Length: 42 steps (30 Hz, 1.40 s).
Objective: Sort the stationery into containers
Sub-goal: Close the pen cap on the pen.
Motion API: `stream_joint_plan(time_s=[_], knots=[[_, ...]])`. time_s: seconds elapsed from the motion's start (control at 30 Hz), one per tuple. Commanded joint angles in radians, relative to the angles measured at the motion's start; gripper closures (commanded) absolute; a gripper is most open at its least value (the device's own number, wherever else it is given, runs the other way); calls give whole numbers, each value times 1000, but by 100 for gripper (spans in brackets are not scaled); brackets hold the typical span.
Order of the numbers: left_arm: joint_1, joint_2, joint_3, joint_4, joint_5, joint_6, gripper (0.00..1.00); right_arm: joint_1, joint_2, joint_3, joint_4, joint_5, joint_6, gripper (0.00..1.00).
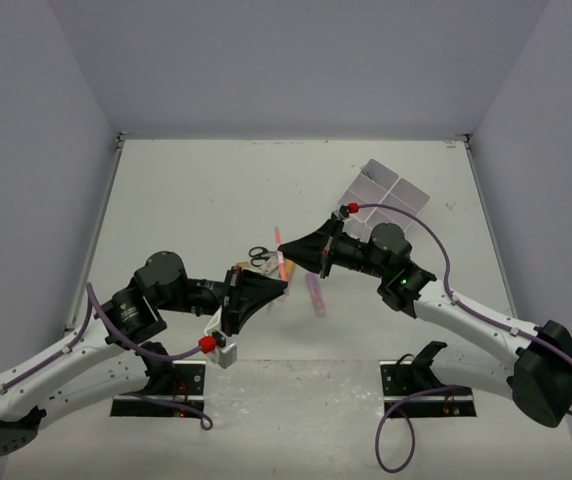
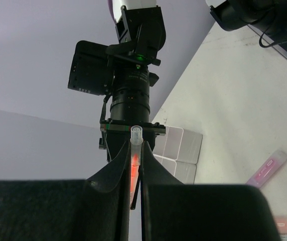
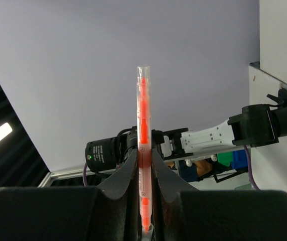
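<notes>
Above the table (image 1: 186,200) centre, pinches the orange marker (image 3: 142,110) in right gripper (image 3: 143,160) and apparently left gripper (image 2: 133,165), jaws narrow. Best: frees one side only once the other holds firmly, then heads for the white box (image 1: 386,195).

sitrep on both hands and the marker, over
Left hand and right hand both shut on orange marker, mid-air. White box beyond right arm. Nothing blocking seen.

White arm links (image 1: 66,355) with black joints (image 1: 161,275) — purple cables (image 1: 446,265), red connectors (image 1: 206,344), black tapered fingers (image 1: 262,290).
</notes>
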<state>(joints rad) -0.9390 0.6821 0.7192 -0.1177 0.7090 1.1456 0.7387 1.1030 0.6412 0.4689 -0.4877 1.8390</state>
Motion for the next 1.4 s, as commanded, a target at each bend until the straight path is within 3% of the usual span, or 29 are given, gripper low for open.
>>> stream_joint_plan(time_s=[0.0, 0.5, 0.93, 1.13, 1.37], knots=[[-3, -9, -35, 37, -40, 24, 100, -2, -35, 35, 25, 5, -3, 100], [-3, -25, -82, 210, -106, 92, 100, -2, -35, 34, 74, -40, 19, 100], [-3, 36, -84, 324, -66, 77, 100, -2, -38, 38, 193, -124, 49, 100], [-3, 24, -96, 337, -110, 89, 100, -2, -61, 29, 195, -115, 48, 100], [-3, 19, -80, 244, -205, 127, 100, -2, -71, 26, 172, -107, 42, 100]])
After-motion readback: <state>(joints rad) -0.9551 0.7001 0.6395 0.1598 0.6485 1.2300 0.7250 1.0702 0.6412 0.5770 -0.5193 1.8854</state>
